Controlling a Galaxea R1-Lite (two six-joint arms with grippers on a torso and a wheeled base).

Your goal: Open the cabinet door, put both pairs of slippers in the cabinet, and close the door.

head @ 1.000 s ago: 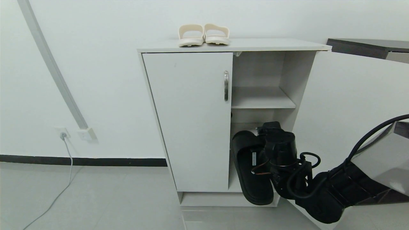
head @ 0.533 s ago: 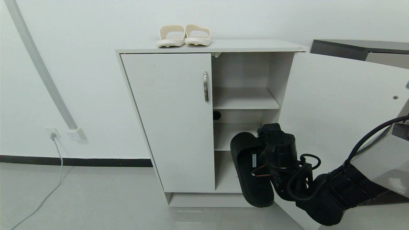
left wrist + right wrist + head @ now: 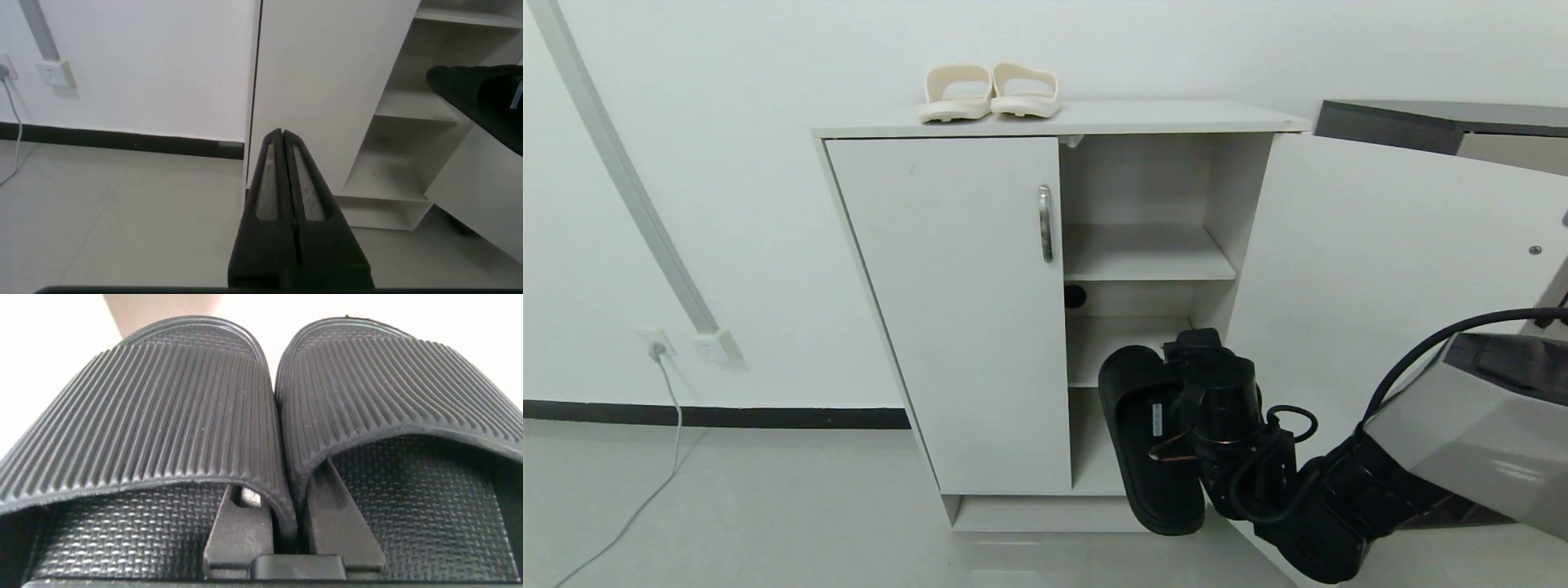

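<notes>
Jaws of the left gripper pressed together, pointed toward the cabinet. On the cabinet top, cream slippers side by side; left door shut, right door swung open. Jaws of the right gripper pinch the straps of the black slippers, held upright before the lower shelves, outside the cabinet
</notes>
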